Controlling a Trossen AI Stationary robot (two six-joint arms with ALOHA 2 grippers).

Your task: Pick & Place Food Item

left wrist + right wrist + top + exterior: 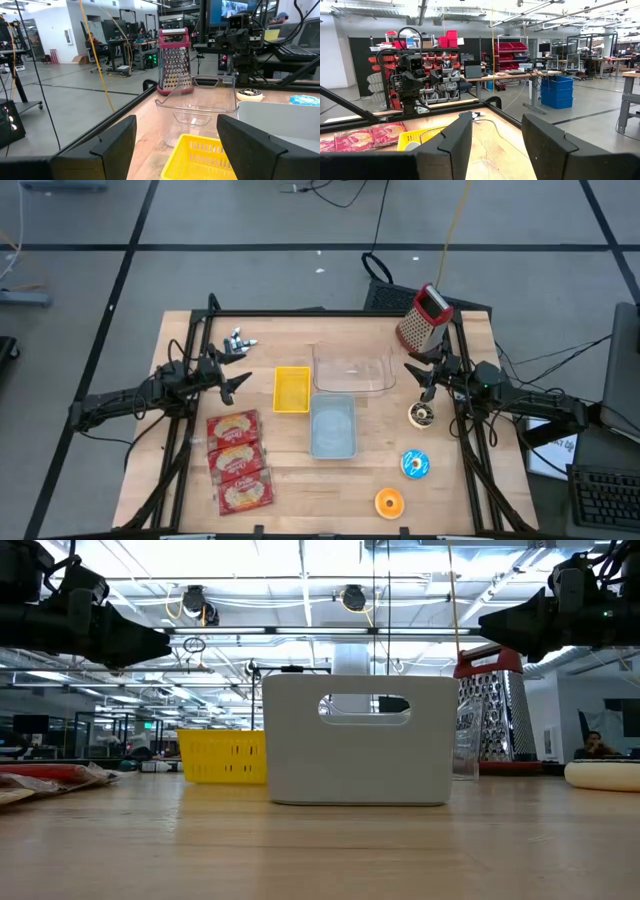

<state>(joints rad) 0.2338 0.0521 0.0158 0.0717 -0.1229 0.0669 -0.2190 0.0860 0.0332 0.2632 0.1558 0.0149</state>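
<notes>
The left pincer (237,378) hangs spread and empty above the wooden surface (290,470), near a ribbed yellow basket (292,389); the right pincer (420,372) hangs part-open, holding nothing, high above the table, beyond a white round food item (421,415). Three flat red packets (238,461) lie in a row by the left arm, and a blue disc (415,464) and an orange disc (389,502) lie near the right. A clear plastic tub (352,369), a pale grey bin (332,426) and a metal grater (422,317) with red trim fill the middle and far side.
</notes>
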